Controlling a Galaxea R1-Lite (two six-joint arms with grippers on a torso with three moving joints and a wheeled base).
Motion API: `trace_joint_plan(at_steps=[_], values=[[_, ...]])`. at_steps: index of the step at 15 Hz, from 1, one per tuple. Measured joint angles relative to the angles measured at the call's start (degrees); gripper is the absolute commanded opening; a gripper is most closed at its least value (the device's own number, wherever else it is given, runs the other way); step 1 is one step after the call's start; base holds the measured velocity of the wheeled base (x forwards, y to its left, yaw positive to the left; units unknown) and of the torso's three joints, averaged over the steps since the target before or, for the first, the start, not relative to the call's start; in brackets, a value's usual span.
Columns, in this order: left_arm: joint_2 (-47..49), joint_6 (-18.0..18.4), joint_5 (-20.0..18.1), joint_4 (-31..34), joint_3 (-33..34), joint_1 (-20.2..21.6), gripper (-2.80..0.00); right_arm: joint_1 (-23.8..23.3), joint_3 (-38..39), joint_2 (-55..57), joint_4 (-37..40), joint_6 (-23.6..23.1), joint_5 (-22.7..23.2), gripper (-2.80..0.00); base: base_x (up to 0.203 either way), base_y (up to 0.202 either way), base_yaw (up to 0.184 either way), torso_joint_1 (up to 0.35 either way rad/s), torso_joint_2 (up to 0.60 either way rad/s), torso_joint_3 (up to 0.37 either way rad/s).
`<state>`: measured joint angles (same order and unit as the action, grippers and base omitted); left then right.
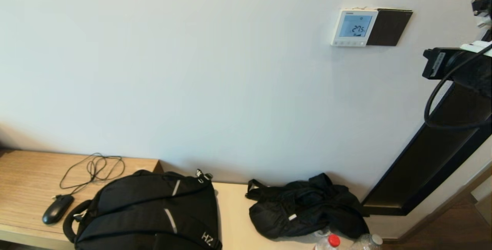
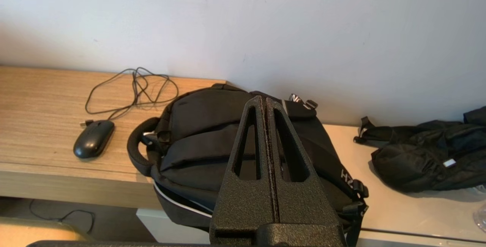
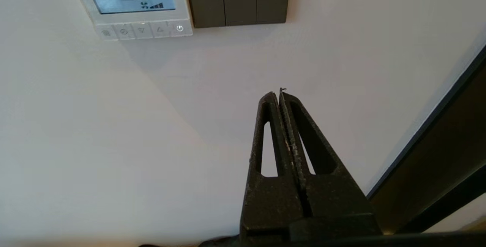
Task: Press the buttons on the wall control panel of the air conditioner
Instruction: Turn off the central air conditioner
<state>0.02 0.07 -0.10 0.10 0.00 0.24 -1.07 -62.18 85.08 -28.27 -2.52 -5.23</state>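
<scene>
The white wall control panel hangs on the wall at the upper right, its screen lit pale blue and reading 27.5. The buttons run along its lower edge. In the right wrist view the panel and the buttons show more closely. My right gripper is shut and empty. It is raised near the wall, clear of the panel, and points at bare wall to the right of and lower than the buttons. My left gripper is shut and empty, held back from a black backpack.
A dark brown switch plate adjoins the panel's right side. A dark door frame slants down at the right. On the bench below lie the backpack, a black bag, a corded mouse and two bottles.
</scene>
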Motion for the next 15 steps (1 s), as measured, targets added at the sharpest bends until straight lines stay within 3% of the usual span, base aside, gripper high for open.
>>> trace_joint_plan(at_steps=[11, 15], values=[[0.0, 0.0, 0.0, 0.0, 0.0, 0.0, -2.8, 7.4, -19.5, 16.6, 0.4, -0.5, -8.8, -2.8, 0.0, 0.0, 0.0, 0.0, 0.0, 0.0], [0.0, 0.0, 0.0, 0.0, 0.0, 0.0, -2.8, 8.6, -22.3, 19.2, 0.7, -0.6, -9.2, -2.8, 0.0, 0.0, 0.0, 0.0, 0.0, 0.0]])
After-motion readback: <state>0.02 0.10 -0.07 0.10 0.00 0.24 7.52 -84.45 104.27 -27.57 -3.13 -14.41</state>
